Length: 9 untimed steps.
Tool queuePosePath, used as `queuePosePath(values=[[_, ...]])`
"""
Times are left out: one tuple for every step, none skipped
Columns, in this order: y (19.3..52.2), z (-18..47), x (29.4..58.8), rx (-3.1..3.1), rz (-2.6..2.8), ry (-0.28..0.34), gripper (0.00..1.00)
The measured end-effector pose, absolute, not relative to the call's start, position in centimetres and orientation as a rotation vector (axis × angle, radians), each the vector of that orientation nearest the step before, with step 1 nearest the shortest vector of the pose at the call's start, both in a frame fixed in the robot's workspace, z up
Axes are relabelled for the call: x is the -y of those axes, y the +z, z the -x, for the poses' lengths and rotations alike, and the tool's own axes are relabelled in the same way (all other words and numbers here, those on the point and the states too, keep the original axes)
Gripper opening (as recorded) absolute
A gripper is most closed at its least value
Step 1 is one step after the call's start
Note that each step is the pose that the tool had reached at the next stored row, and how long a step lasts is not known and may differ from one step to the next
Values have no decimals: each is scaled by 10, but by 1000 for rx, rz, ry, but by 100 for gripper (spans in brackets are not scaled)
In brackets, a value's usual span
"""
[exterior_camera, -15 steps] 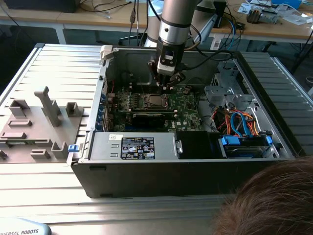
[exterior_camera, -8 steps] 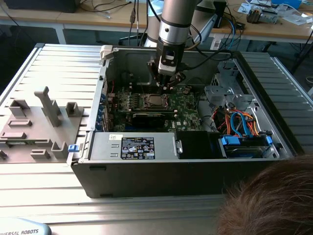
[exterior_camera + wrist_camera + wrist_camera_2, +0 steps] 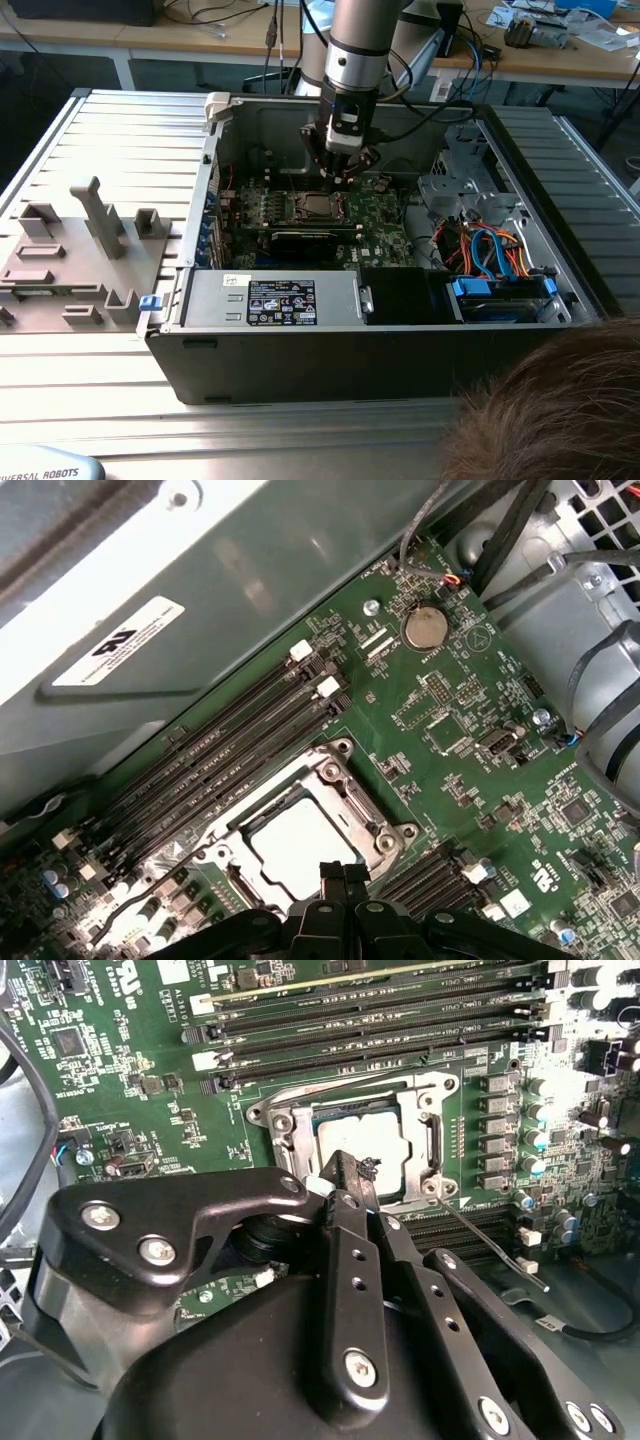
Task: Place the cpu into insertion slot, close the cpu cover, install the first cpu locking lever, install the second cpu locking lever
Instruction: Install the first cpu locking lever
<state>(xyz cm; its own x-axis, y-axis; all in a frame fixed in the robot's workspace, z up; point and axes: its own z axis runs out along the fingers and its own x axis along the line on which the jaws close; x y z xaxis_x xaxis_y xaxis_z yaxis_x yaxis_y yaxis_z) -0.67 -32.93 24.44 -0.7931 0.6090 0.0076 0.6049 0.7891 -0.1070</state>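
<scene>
The silver-topped cpu [image 3: 300, 842] lies flat in the insertion slot [image 3: 392, 837], framed by the closed cpu cover [image 3: 432, 1152]

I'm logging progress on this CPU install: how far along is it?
Done: the cpu sits in the insertion slot, with the cpu cover closed flat over it. In hand: the gripper hovers at the socket's edge. Left: one thin locking lever sticks out, unlatched.

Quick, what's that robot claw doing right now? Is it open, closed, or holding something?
Black metal gripper: fingers shut together, nothing visibly held, poised above the small square silver-grey cpu lying in its silver-rimmed insertion slot.
</scene>
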Motion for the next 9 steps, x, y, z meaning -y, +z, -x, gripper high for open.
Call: queuePosePath(values=[[244,7,329,2934,990,154,11],[244,7,329,2937,981,154,11],[244,7,329,2940,973,154,11],[244,7,329,2942,968,154,11],[244,7,329,2946,958,154,11],[244,7,329,2947,953,155,11],[244,7,329,2949,948,155,11],[244,7,329,2952,940,155,11],[244,7,329,2954,935,155,11]])
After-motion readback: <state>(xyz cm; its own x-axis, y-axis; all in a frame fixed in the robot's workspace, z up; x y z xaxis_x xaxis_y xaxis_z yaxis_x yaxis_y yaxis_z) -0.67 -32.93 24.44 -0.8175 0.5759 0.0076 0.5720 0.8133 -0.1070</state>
